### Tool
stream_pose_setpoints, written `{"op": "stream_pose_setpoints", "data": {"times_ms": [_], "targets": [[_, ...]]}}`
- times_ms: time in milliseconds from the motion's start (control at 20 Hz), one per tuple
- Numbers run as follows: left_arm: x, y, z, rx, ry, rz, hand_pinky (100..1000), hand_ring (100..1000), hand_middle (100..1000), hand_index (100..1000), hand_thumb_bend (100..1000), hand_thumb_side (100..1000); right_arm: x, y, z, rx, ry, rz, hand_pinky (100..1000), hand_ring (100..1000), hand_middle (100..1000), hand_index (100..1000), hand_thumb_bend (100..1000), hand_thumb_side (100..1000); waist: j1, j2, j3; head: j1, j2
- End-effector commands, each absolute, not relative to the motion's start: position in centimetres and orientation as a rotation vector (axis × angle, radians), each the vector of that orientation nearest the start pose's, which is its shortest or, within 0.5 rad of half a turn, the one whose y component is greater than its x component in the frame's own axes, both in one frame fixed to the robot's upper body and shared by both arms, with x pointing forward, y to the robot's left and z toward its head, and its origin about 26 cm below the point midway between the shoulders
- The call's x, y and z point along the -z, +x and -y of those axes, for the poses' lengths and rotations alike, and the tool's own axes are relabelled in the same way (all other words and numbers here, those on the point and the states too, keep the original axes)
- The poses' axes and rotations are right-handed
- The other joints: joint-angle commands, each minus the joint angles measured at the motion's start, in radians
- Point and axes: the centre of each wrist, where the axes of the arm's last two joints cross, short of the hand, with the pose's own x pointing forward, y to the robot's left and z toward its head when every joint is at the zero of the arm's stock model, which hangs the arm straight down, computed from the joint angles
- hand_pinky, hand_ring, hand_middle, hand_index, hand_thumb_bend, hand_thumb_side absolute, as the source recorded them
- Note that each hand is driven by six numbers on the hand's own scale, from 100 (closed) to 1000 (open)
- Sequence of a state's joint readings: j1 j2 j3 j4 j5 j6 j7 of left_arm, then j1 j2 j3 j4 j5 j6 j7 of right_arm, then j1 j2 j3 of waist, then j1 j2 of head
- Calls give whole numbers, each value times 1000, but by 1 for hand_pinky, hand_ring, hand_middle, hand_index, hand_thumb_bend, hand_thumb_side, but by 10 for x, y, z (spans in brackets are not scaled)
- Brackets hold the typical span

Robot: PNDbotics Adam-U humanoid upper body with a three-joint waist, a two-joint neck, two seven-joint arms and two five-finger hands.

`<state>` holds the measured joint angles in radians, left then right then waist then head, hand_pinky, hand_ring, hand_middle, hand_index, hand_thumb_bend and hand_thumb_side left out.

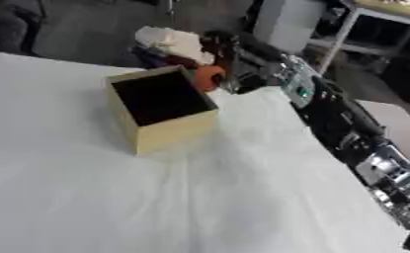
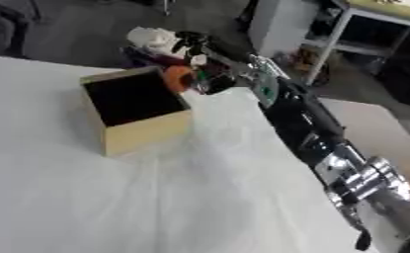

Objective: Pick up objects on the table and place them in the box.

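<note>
Spreading across most of both views, the table [image 1: 199,197] is lying under a white cloth that is wrinkling slightly toward the near edge. Running along the table's right edge, the robot's right arm [image 2: 329,143] is stretching from the near right corner up toward the far edge, black with silver joints and a patch of green showing on its forearm. Standing toward the far edge, a little left of the middle, the box [image 1: 160,111] is sitting upright on the cloth with its top open; its walls are pale wood and its inside is looking dark, so nothing in it can be made out. Just past the box's far right corner, the right hand [image 2: 199,74] is hanging well above the height of the box's rim with its fingers curling around an orange object [image 2: 178,78], which is held in the air clear of the box rather than lying inside it. Beyond the table's far edge, right behind the hand, a cream-coloured lumpy object [image 1: 173,42] is resting on something dark and red that is too blurred to make out. The left hand is showing in neither view.
</note>
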<state>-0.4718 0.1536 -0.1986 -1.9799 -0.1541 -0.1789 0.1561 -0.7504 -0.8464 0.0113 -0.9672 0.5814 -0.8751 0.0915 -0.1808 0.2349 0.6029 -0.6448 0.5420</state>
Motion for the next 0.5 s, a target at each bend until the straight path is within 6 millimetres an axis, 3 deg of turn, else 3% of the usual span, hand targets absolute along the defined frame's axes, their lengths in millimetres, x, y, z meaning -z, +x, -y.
{"op": "stream_pose_setpoints", "data": {"times_ms": [50,100,250,500], "targets": [[-233,303,-162,310,-46,2672,810,733,677,877,100,764,-247,410,466,2097,1313,-2595,858,1000,793,448,100,206,10,-14,3,-11,-25],[-234,303,-162,310,-49,2676,810,733,678,877,100,764,-244,412,464,2120,1316,-2579,860,1000,800,485,100,209,9,-14,5,-13,-30],[-235,303,-162,311,-52,2680,810,733,678,878,100,765,-237,415,462,2180,1342,-2531,868,1000,825,722,100,220,8,-14,4,-15,-38],[-235,303,-162,318,-49,2677,811,734,679,878,100,765,-228,415,463,2173,1482,-2493,870,998,826,899,100,223,8,-15,-4,-10,-40]]}}
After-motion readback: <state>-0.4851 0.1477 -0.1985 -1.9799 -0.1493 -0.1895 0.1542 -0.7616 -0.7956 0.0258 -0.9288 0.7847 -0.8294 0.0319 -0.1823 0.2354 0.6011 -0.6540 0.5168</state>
